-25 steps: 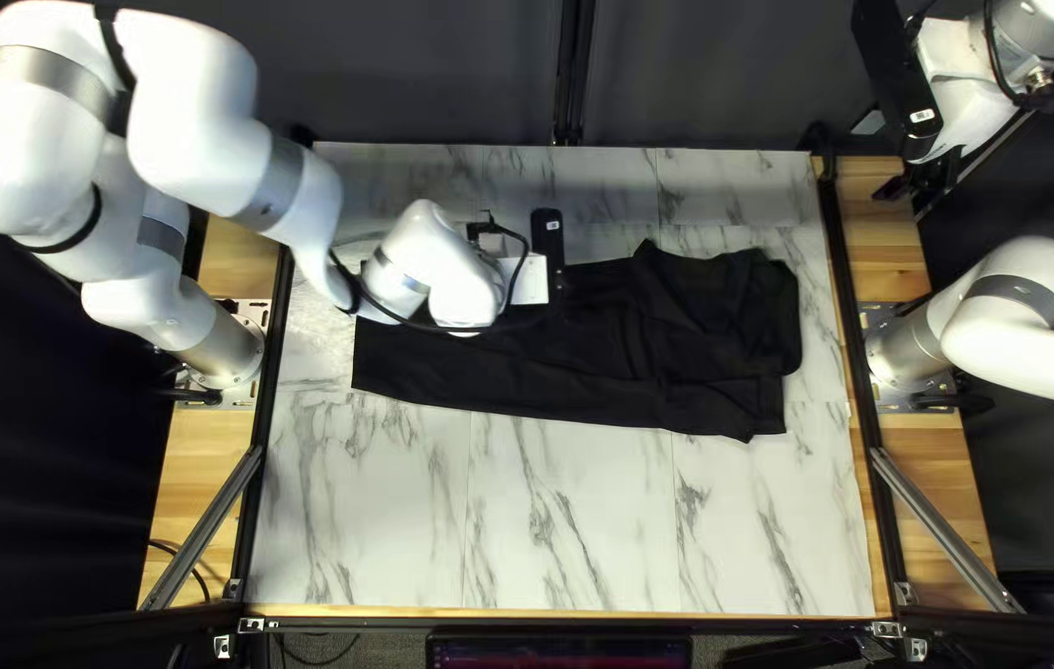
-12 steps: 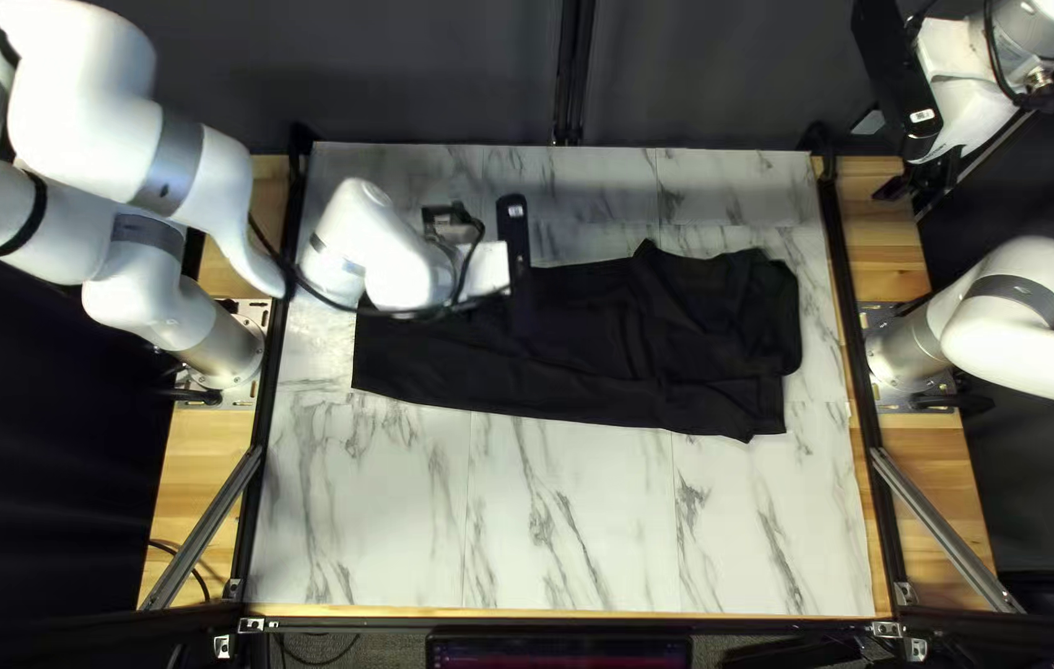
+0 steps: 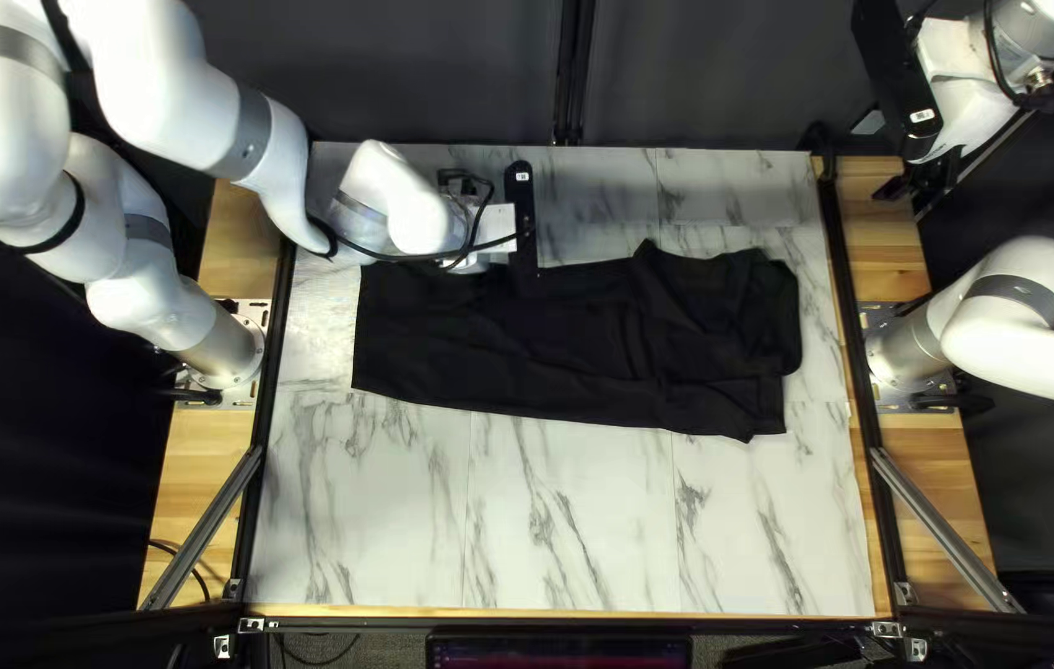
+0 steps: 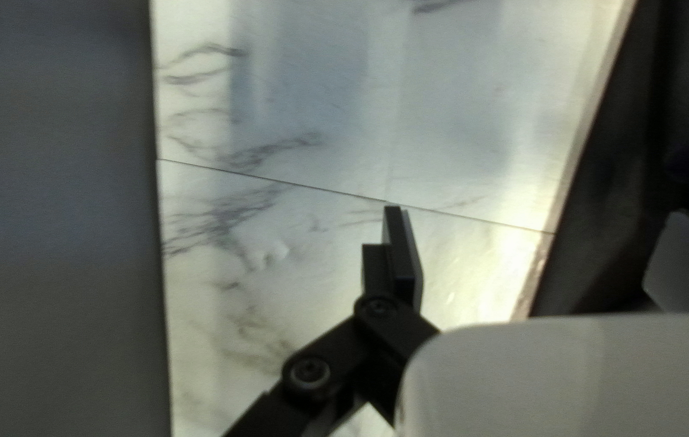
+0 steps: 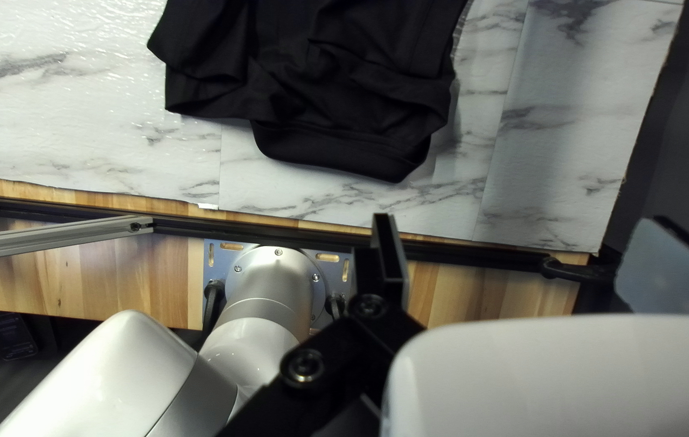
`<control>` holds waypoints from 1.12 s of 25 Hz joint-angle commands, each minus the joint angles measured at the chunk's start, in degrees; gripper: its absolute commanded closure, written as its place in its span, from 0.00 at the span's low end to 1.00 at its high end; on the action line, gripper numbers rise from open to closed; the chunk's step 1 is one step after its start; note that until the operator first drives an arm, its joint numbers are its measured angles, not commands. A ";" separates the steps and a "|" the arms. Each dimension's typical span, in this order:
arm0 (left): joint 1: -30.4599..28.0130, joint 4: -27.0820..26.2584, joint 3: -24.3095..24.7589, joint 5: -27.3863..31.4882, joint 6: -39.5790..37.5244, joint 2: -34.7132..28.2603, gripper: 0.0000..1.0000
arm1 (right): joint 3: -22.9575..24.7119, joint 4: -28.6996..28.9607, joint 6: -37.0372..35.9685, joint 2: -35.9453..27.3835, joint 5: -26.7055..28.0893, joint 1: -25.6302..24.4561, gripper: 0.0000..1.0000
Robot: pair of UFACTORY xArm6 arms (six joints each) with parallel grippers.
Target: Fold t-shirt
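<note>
A black t-shirt lies lengthwise across the table, bunched and creased toward the right of the top left view. My left gripper hangs over its far edge, its fingertips hidden from above. In the left wrist view this gripper is open, with marble tabletop and the t-shirt's edge visible between its fingers. Off the table's far right corner, my right gripper is raised. The right wrist view shows that gripper open and holding nothing; the bunched end of the t-shirt is on the tabletop ahead.
The marble tabletop extends on the near side of the t-shirt. Black rails border its sides, and a dark curtain hangs behind the far edge. My right arm's base stands at the right edge.
My left gripper shifted leftward, then toward the table's far edge and slightly back to the right. Neither the t-shirt nor my right arm shows any movement.
</note>
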 commanded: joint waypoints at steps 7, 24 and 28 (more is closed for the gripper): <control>-8.33 -5.38 4.69 4.87 -0.69 -8.49 0.00 | 0.00 0.00 0.00 0.00 0.00 0.00 0.00; -4.74 -34.07 5.58 24.15 30.89 -35.88 0.00 | 0.00 0.00 0.00 0.00 0.00 0.00 0.00; -2.50 -45.11 0.67 32.28 39.49 -38.10 0.00 | 0.00 0.00 0.00 0.00 0.00 0.00 0.00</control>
